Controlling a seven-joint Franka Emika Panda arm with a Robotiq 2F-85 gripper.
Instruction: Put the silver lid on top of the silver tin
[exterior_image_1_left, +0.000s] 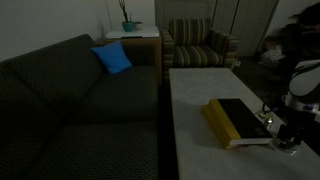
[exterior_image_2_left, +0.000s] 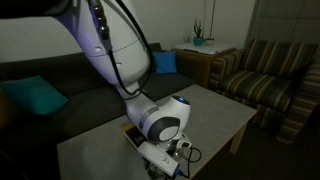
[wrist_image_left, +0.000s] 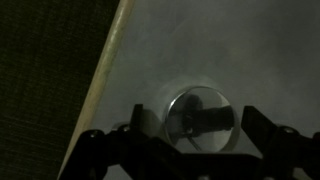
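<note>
Hovering above the lid (wrist_image_left: 200, 118) on the worktop (wrist_image_left: 200, 50), the pincer (wrist_image_left: 195, 130) stands apart, apparently straddling it for pickup.

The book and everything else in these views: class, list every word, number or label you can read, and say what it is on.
No text can be read in any view.
The book: its cover is too dark and small to show any print.
The silver tin: the wrist view shows only blurred reflections, no marking.
</note>
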